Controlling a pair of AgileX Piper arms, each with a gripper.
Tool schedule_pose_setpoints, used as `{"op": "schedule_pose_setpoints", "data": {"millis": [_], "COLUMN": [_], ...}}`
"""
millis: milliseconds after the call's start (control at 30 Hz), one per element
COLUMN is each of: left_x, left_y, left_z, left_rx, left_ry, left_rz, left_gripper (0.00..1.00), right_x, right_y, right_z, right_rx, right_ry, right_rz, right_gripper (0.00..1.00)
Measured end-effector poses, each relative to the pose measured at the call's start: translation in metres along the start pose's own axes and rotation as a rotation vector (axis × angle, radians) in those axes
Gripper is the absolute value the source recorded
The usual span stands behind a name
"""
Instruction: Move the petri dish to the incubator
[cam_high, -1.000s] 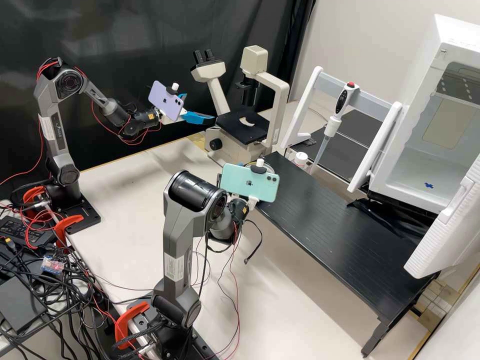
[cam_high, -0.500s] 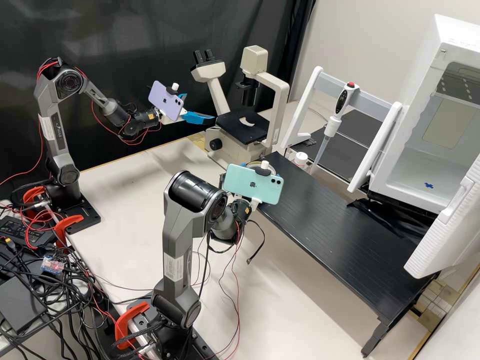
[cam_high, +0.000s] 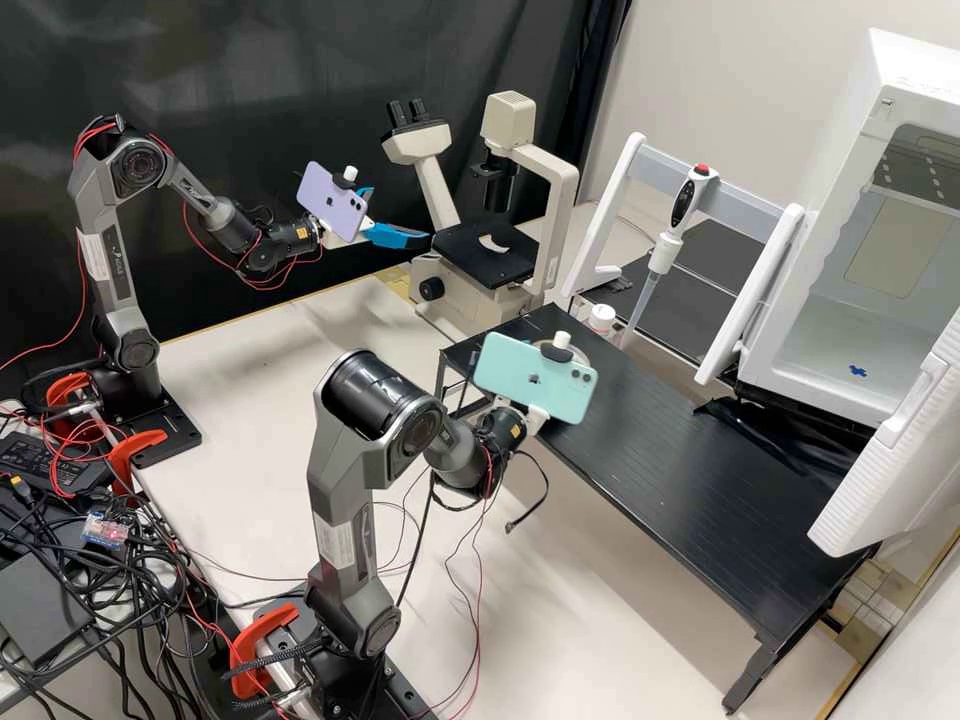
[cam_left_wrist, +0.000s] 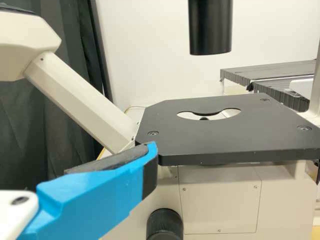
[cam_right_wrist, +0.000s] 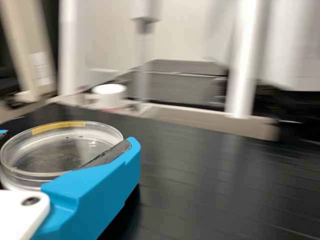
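In the high view my left gripper (cam_high: 400, 214) is open beside the microscope stage; in the left wrist view, one blue finger of the left gripper (cam_left_wrist: 71, 149) stands before the stage. My right gripper (cam_high: 537, 417) is mostly behind the teal phone in the high view, over the black bench's edge. The clear petri dish (cam_high: 582, 350) peeks out behind that phone. In the right wrist view the right gripper (cam_right_wrist: 68, 139) is shut on the petri dish (cam_right_wrist: 55, 150), its blue fingers on opposite sides. The dish lies flat above the black surface. The incubator (cam_high: 850, 340) has its door swung open.
The microscope (cam_high: 490, 255) stands at the back. A pipette (cam_high: 668, 240) hangs on a white frame beside a white-capped container (cam_high: 600, 318). The black raised bench (cam_high: 680, 440) extends to the incubator, whose open door (cam_high: 890, 460) juts over its far right part.
My right arm has moved rightward and slightly toward the camera in the high view, carrying the dish over the black bench. The left arm has stayed still.
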Motion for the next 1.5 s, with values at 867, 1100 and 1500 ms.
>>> {"op": "schedule_pose_setpoints", "data": {"millis": [867, 1100, 1500], "left_x": [0.0, 0.0, 0.0], "left_y": [0.0, 0.0, 0.0], "left_z": [0.0, 0.0, 0.0], "left_rx": [0.0, 0.0, 0.0], "left_ry": [0.0, 0.0, 0.0], "left_rz": [0.0, 0.0, 0.0], "left_gripper": [1.0, 1.0, 1.0], "right_x": [0.099, 0.141, 0.213], "right_y": [0.194, 0.22, 0.229], "right_z": [0.084, 0.091, 0.088], "right_rx": [0.05, 0.055, 0.071], "right_ry": [-0.298, -0.341, -0.373], "right_rz": [0.392, 0.38, 0.324], "right_gripper": [0.0, 0.0, 0.0]}}
